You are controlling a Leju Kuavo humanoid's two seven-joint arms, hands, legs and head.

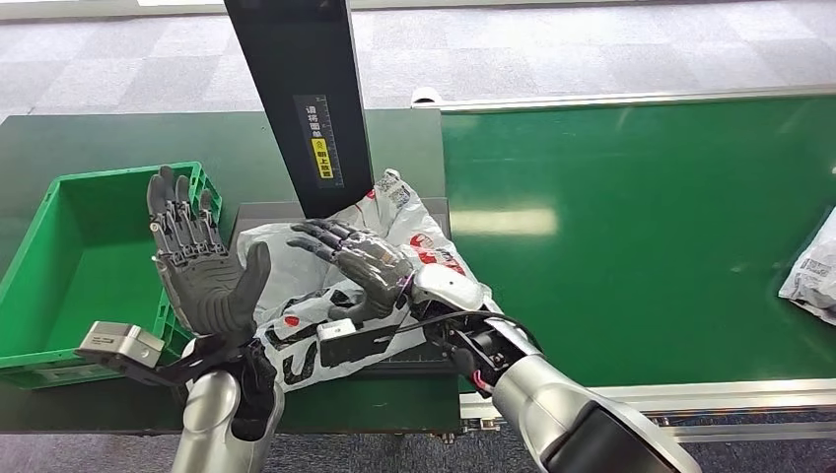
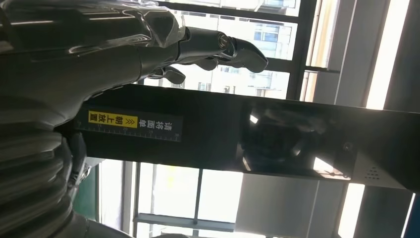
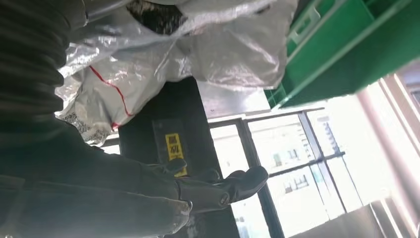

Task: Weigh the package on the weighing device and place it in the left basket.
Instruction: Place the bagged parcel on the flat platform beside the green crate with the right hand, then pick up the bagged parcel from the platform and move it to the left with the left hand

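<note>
Fingers (image 1: 182, 222) of the left hand (image 1: 202, 271) stand spread and upright, released, holding nothing, at the left edge of the package (image 1: 394, 222) in the lower-left middle of the head view. The right hand (image 1: 360, 261) is moving above the package with its fingers stretched flat; it does not grasp the bag.

The package, a crumpled white poly bag with red marks, lies on the weighing device (image 1: 266, 212), a grey plate at the foot of the black scanner post (image 1: 301, 99), left of centre. So the weighing step looks to be in hand, with the transfer not yet begun.

The next move probably calls for both hands to close on the bag from either side, lift it clear of the plate, and carry it left over the near wall of the green basket (image 1: 59, 296).

The post stands just behind the bag, so a lift has to stay low and forward of it. The basket's right wall is just beside the left hand, a snag risk. The green conveyor belt (image 1: 641, 236) to the right is open, bar a second bag (image 1: 813, 271) at the far right edge.
</note>
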